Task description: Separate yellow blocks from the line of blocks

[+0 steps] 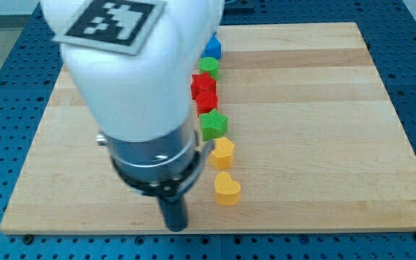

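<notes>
Here, yellow heart (227, 189) pointing down-view, ending vertical block line, my tip (175, 226) left of it

Blocks' line (214, 115) right of my tip (176, 225)

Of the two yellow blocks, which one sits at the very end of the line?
The yellow heart-shaped block nearest the view's bottom ends the line. The other yellow block sits just above it, next to the green star block. My tip is left of the heart.

Lab: blue perforated bench (20, 65), fiducial tag (114, 20)
</notes>
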### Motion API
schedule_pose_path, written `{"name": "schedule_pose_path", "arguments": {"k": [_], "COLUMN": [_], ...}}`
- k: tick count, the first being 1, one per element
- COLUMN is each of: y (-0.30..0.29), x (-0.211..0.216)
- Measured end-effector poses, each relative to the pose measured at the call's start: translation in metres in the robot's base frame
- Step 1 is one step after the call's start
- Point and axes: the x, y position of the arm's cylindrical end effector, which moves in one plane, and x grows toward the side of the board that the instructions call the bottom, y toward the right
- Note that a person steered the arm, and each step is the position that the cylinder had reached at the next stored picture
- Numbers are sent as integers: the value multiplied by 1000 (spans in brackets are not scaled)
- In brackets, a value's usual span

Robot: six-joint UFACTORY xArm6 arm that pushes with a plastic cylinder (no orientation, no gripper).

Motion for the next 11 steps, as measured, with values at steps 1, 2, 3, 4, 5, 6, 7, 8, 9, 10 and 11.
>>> {"name": "schedule_pose_path", "arguments": {"k": [1,2,3,4,5,6,7,8,9,10,11], "y": [87,59,91,95,-9,4,32,16,-1,-46,-80], "x": [0,-21,-58,-77,-82,-103,-106,-122,-150,-189,-175]}}
